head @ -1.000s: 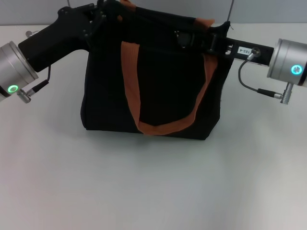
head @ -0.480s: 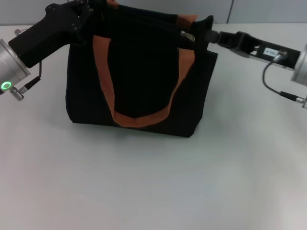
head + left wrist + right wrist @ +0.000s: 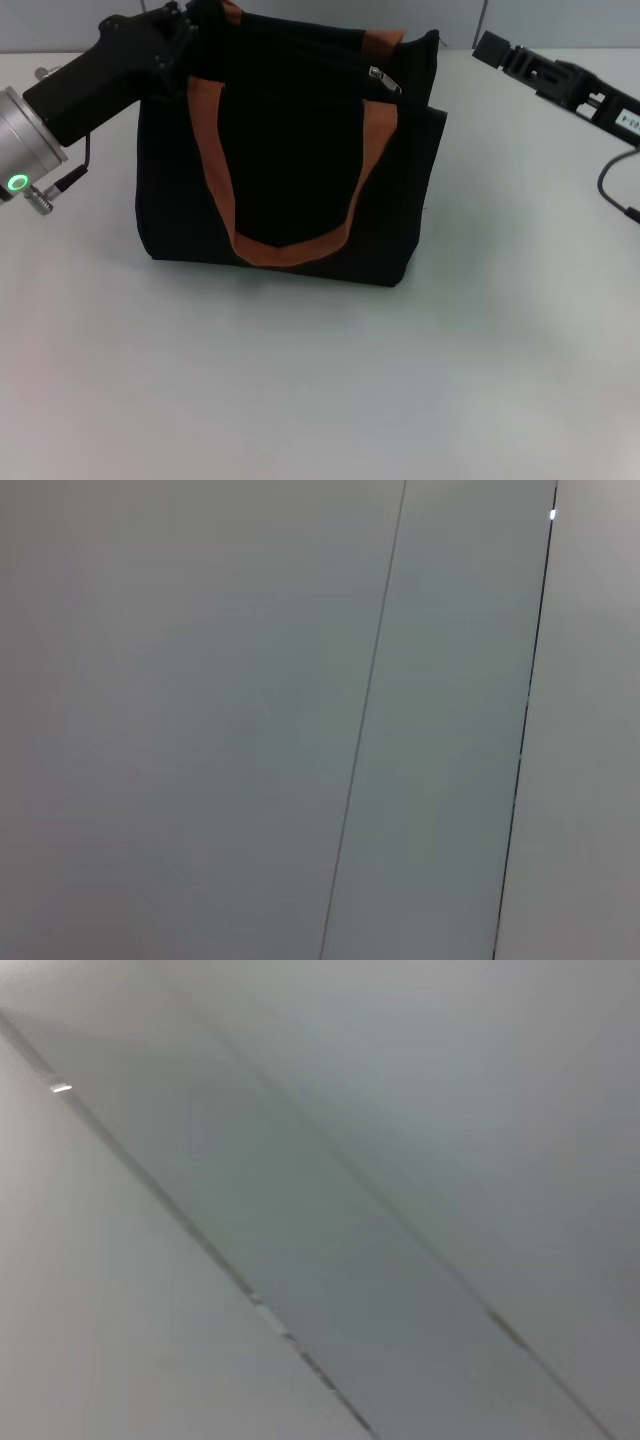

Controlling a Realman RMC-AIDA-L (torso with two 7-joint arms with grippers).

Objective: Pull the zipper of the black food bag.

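Change since earlier frames: right gripper (image 3: pixel 487 47) now clear of the bag's right end, pulled back toward the right, where half a second ago it was against the zip line; bag shifted left across the table a second ago, barely at all since the last half second.
Right gripper: off the bag, hanging over the table just beyond the bag's upper right corner; tip points toward the bag; grasping nothing; fingers spread or pressed together, cannot tell.
Right arm: black link with a white label, running off toward the right edge, with a grey cable looping below it.
Left gripper (image 3: pixel 188 20): at the bag's upper left corner, against the fabric near the rear handle; black on black, so spread, pressed together or pinching, cannot tell.
Left arm: black forearm slanting down and left to a silver joint with a green ring light.
Zipper (image 3: pixel 383 80): small silver pull tab on the black zip line, near the right end of the bag's top, just beside the front handle's right strap; free of both grippers.
Black food bag (image 3: pixel 290 150): upright on the white table (image 3: pixel 320 380), left of centre; front orange-brown handle (image 3: pixel 285 245) hanging down the front face in a U; second handle (image 3: pixel 382 40) showing at the top rear edge.
Wrist views: only plain grey wall panels with thin seams; neither bag nor fingers visible.
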